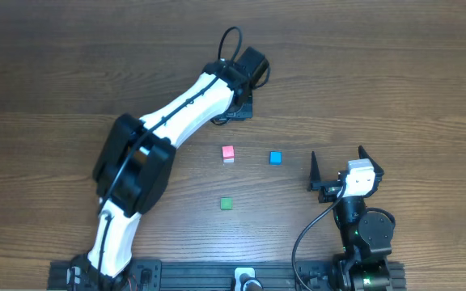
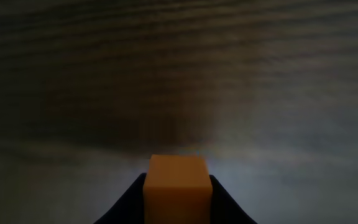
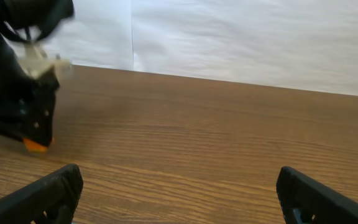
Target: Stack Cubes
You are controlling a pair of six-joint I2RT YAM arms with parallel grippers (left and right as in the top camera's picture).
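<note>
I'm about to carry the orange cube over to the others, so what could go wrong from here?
1. The left tool holds the orange cube near its fingertips; a quick swing might let it slip.
2. The pink cube and blue cube sit close together, so lowering onto one could nudge the other.
3. The right tool sits open near the blue cube; the arms could clash there.

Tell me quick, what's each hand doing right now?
Left hand: closed on the orange cube.
Right hand: open, holding nothing.
</note>
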